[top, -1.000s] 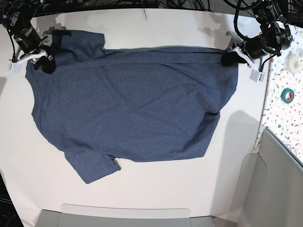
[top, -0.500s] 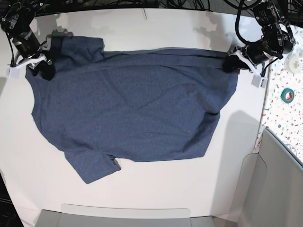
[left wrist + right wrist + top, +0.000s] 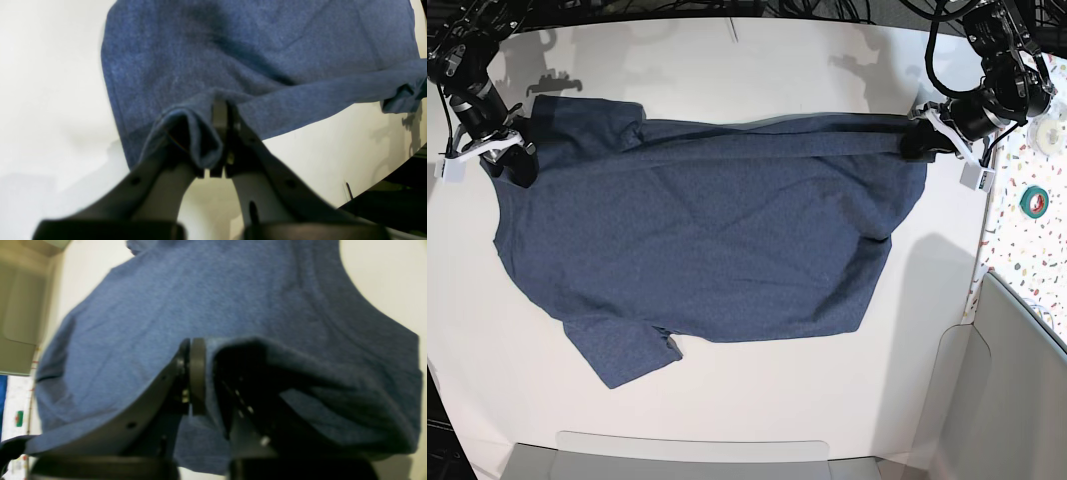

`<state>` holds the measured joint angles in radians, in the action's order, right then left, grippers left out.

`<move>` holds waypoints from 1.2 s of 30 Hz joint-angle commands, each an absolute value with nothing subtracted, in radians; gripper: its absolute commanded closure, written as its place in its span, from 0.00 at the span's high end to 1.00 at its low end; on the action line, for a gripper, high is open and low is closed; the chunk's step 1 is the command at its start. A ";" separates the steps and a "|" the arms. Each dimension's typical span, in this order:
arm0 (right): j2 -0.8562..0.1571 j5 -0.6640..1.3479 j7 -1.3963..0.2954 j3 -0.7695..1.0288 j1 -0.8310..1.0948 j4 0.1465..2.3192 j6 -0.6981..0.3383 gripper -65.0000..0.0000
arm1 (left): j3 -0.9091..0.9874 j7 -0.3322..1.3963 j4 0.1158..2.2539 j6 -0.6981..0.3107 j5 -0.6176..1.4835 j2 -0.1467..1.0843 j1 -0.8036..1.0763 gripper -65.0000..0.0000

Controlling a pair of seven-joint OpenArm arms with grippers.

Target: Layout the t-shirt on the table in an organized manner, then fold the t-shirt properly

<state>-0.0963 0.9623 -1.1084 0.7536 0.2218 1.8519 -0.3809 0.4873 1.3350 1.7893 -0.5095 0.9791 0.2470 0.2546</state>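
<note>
Here we hold the t-shirt (image 3: pixel 697 235) mid-counter (image 3: pixel 727 420), the left pincer (image 3: pixel 917 143) at two o'clock and right pincer (image 3: pixel 515 160) at ten o'clock clamped on its far edge, now pulled tauter: layout is progressing.

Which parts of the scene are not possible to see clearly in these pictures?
- White lettering on the t-shirt: no view shows it; only plain blue fabric faces up.
- Left gripper tips: left wrist view, wrapped in bunched fabric.
- Right gripper: right wrist view, blurred, one side buried in cloth.
- Table front edge: base view, cut off by grey panels.
</note>
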 commanded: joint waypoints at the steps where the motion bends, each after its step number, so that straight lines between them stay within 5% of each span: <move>1: -0.110 0.978 -1.090 0.756 0.214 1.867 -0.387 0.00 | 0.496 1.322 1.807 -0.512 1.001 0.263 0.242 0.00; 21: -0.162 0.975 -1.090 0.631 0.183 1.692 -0.387 0.00 | 0.495 1.322 1.804 -0.512 0.998 0.263 0.214 0.00; 25: -0.185 0.977 -1.090 0.591 0.171 1.644 -0.387 0.00 | 0.495 1.323 1.804 -0.499 0.998 0.263 0.214 0.16; 28: -0.186 0.977 -1.090 0.588 0.166 1.643 -0.387 0.16 | 0.495 1.323 1.804 -0.433 0.998 0.263 0.214 0.35; 33: -0.197 0.981 -1.165 0.591 0.139 1.643 -0.392 0.53 | 0.489 1.323 1.804 -0.372 0.998 0.263 0.214 0.35; 36: -0.197 0.992 -1.187 0.591 0.128 1.647 -0.394 0.65 | 0.493 1.323 1.804 -0.372 1.000 0.263 0.214 0.34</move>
